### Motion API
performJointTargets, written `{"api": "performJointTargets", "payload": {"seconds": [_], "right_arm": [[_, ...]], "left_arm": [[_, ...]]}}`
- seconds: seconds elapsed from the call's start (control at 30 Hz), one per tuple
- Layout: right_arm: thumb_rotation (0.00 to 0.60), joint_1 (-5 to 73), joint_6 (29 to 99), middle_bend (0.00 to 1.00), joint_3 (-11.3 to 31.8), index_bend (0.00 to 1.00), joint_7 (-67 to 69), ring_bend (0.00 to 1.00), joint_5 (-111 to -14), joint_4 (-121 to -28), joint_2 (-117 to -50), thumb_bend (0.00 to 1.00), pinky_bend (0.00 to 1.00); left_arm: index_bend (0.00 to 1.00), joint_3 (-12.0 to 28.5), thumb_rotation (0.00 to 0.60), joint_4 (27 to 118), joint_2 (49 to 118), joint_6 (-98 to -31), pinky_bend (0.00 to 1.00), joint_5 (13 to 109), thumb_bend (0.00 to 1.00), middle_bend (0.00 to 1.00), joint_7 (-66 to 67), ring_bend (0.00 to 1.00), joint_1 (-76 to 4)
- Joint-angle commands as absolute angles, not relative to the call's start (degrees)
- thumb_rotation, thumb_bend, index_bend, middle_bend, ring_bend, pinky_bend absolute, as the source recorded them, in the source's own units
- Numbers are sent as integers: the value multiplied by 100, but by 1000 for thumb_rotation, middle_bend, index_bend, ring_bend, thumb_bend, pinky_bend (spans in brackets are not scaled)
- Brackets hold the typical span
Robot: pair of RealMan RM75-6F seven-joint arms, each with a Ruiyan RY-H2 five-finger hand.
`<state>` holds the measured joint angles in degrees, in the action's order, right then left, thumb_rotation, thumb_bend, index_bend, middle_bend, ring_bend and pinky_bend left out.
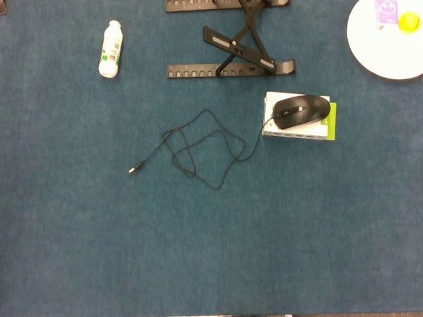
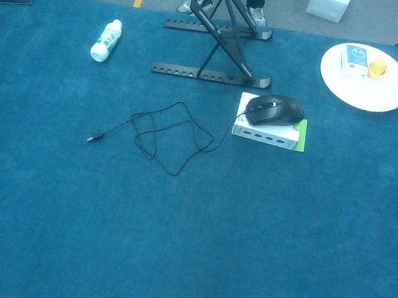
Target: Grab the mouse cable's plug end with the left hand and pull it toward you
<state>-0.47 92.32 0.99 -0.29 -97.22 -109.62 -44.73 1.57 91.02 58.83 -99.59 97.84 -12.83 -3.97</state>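
Note:
A black mouse [image 1: 302,109] [image 2: 274,109] sits on a white and green box [image 1: 301,128] [image 2: 269,135] right of centre. Its thin black cable [image 1: 204,146] [image 2: 171,136] lies in loose loops on the blue table cover, running left from the mouse. The cable's plug end [image 1: 134,169] [image 2: 94,137] rests on the cloth at the left tip of the cable, apart from everything else. Neither hand nor arm shows in either view.
A white bottle [image 1: 110,48] [image 2: 106,40] lies on its side at the back left. A black folding stand [image 1: 229,37] [image 2: 215,44] occupies the back centre. A white plate [image 1: 390,33] [image 2: 365,76] with a yellow item and a small card is at the back right.

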Motion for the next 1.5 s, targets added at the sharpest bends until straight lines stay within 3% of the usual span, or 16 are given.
{"api": "performJointTargets", "payload": {"seconds": [0.03,0.37,0.4,0.53,0.6,0.7,0.77,0.83,0.9,1.0,1.5], "right_arm": [[600,12,9147,203,112,320,42,112,-9714,-10885,-4512,381,82],[600,256,8884,203,207,320,209,112,-9674,-10816,-4444,381,82],[600,284,8854,203,215,320,210,112,-9672,-10810,-4439,381,82],[600,372,8742,203,241,320,220,112,-9642,-10768,-4452,380,82],[600,423,8688,203,271,321,215,112,-9602,-10746,-4460,381,82],[600,486,8625,203,288,320,192,112,-9606,-10745,-4471,381,82],[600,518,8601,203,298,320,157,112,-9620,-10761,-4467,381,82],[600,542,8603,203,321,320,127,112,-9621,-10789,-4452,381,82],[600,579,8611,203,368,320,91,112,-9609,-10838,-4405,381,82],[600,660,8620,203,464,320,62,112,-9607,-10980,-4258,381,82],[600,897,8640,203,777,320,-244,112,-9595,-11646,-3630,381,82]], "left_arm": [[483,161,600,9139,5894,-10078,367,9753,264,140,-1283,97,-310],[484,161,600,9256,5936,-10123,367,9717,264,139,-1108,97,-207],[484,131,571,9259,5929,-10057,367,9744,264,137,-1104,97,-224],[484,46,301,9352,5872,-9839,365,9775,264,125,-1313,92,-288],[484,67,284,9343,5903,-9795,365,9763,264,124,-1209,91,-312],[489,57,309,9353,5947,-9706,365,9801,264,125,-1078,91,-353],[492,46,363,9378,5980,-9667,365,9835,264,126,-991,91,-371],[495,41,468,9419,6018,-9618,365,9849,264,125,-948,91,-395],[498,28,534,9465,6089,-9531,365,9880,264,125,-919,91,-442],[500,32,591,9502,6238,-9338,365,9934,264,126,-801,91,-567],[500,61,600,9553,7238,-7896,348,9867,264,111,160,90,-1399]]}}
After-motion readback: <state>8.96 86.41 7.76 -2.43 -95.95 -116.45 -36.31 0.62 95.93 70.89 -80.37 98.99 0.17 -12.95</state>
